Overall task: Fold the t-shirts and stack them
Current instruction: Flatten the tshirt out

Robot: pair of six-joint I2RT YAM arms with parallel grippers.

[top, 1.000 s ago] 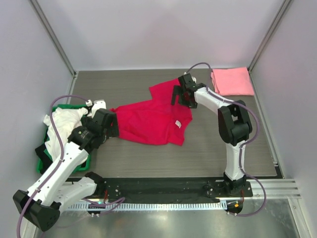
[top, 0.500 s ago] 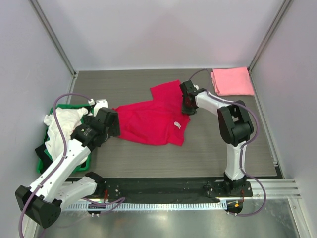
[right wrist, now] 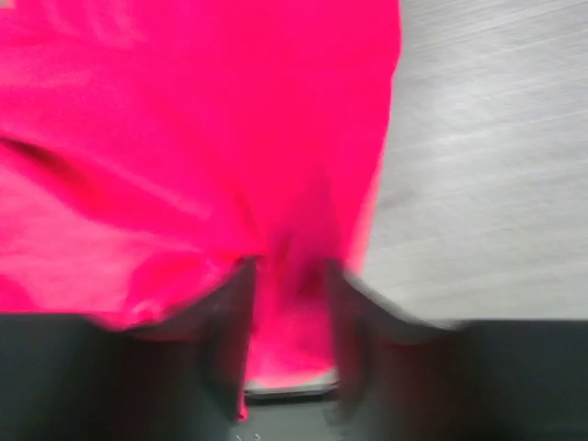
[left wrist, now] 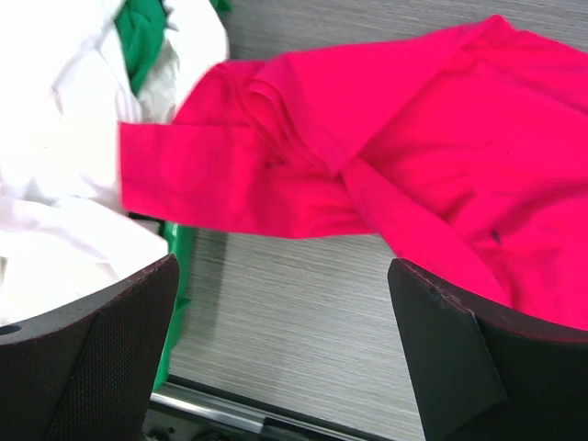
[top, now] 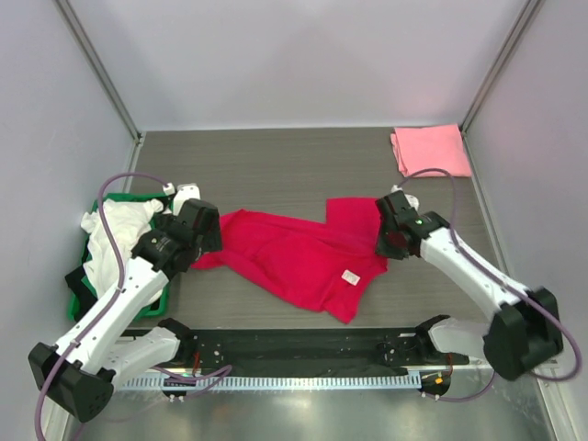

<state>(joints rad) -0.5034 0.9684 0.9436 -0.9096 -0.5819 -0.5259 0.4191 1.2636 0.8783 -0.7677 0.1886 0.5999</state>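
The crimson-red t-shirt (top: 294,253) lies rumpled across the table's middle, its white neck tag (top: 350,276) toward the front. My right gripper (top: 386,241) is partly open at the shirt's right edge; in the blurred right wrist view red cloth (right wrist: 184,138) bunches between the jaws of my right gripper (right wrist: 289,285). My left gripper (top: 200,231) stands open at the shirt's left sleeve (left wrist: 230,184); my left gripper (left wrist: 283,276) has only bare table between its fingers. A folded pink t-shirt (top: 430,150) lies at the back right. A white t-shirt (top: 115,225) (left wrist: 55,138) sits heaped in the crate.
The green crate (top: 154,301) (left wrist: 179,257) stands at the left edge, close to my left arm. Grey walls close the table on three sides. A black rail (top: 303,344) runs along the front edge.
My right gripper has shut on the red t-shirt and pulled it from the back toward the front right, and is now opening. The left gripper has barely moved.
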